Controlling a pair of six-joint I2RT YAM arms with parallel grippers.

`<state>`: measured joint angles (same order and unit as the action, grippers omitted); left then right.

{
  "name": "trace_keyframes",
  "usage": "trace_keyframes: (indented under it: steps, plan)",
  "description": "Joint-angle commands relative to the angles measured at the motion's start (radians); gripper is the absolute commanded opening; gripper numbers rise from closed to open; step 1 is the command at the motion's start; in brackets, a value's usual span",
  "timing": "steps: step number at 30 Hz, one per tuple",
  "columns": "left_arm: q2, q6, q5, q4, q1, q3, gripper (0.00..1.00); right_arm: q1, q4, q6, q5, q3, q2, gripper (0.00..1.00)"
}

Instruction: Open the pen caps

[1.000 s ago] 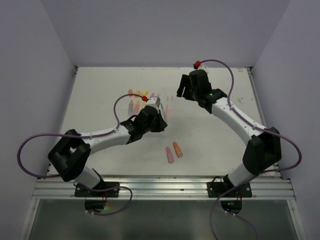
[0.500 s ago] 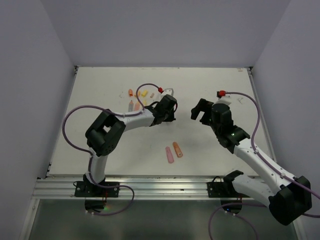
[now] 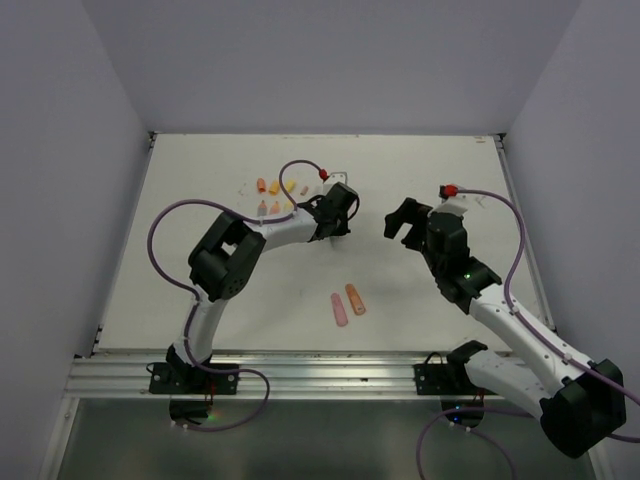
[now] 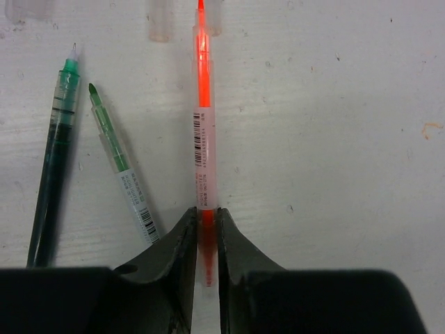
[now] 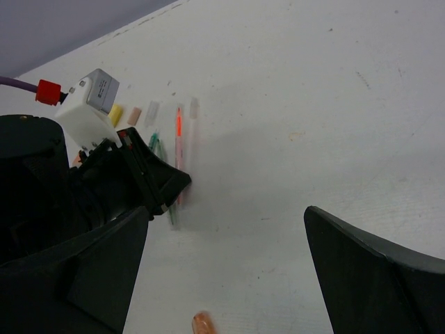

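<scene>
My left gripper (image 3: 341, 214) is low over the table and shut on the rear end of a thin orange pen (image 4: 202, 139), which lies flat with its bare tip pointing away. Two thin green pens (image 4: 115, 149) lie uncapped just left of it. Slim pale caps (image 4: 158, 21) lie beyond the pens. Short orange and yellow caps (image 3: 275, 187) sit in a group at the back left. My right gripper (image 3: 400, 222) is open, empty and held above the table to the right of the left gripper; its fingers (image 5: 375, 271) are spread wide.
An orange highlighter (image 3: 355, 299) and a pink highlighter (image 3: 339, 310) lie side by side near the front middle. The orange one shows in the right wrist view (image 5: 203, 323). Purple cables loop over both arms.
The left gripper moved away from the base to the thin pens and is now shut on the orange one. The right arm swung back from the far middle to the right centre.
</scene>
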<state>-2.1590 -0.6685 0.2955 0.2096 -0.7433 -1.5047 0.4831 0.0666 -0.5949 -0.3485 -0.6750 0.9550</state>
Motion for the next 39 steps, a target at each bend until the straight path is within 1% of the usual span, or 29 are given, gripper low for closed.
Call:
trace_keyframes:
  steps: [1,4,7,15,24,31,33,35,36,38,39]
  plan:
    - [-0.019,0.015,0.041,0.040,0.009,-0.025,0.19,-0.003,-0.060,-0.016,-0.017,0.014,-0.015,0.99]
    - [-0.019,0.014,0.027,0.043,0.009,-0.020,0.24,-0.003,-0.060,-0.020,-0.014,0.023,-0.012,0.99]
    - [-0.016,0.010,0.008,0.039,0.007,-0.005,0.26,-0.001,-0.090,-0.022,-0.009,0.031,-0.012,0.98]
    - [-0.007,-0.005,0.001,0.039,0.005,0.023,0.27,0.000,-0.103,-0.022,-0.010,0.041,-0.015,0.98]
    - [0.094,-0.016,-0.007,0.022,0.004,0.064,0.30,0.000,-0.120,-0.005,0.011,0.045,-0.012,0.98]
    - [0.246,-0.014,-0.024,-0.003,-0.001,0.096,0.38,-0.003,-0.119,0.014,0.055,0.023,0.027,0.99]
    - [0.286,-0.011,-0.021,-0.006,-0.001,0.106,0.39,-0.001,-0.113,0.026,0.091,0.003,0.056,0.98]
    - [0.358,-0.006,-0.010,-0.019,-0.001,0.133,0.40,-0.001,-0.099,0.038,0.129,-0.018,0.099,0.98]
    - [0.382,-0.003,-0.007,-0.022,-0.001,0.144,0.41,-0.003,-0.090,0.053,0.167,-0.044,0.117,0.98]
    - [0.461,0.004,0.008,-0.038,-0.001,0.187,0.43,-0.001,-0.070,0.072,0.197,-0.075,0.151,0.96]
    - [0.511,0.006,0.014,-0.042,0.001,0.205,0.44,0.000,-0.032,0.090,0.236,-0.105,0.184,0.95]
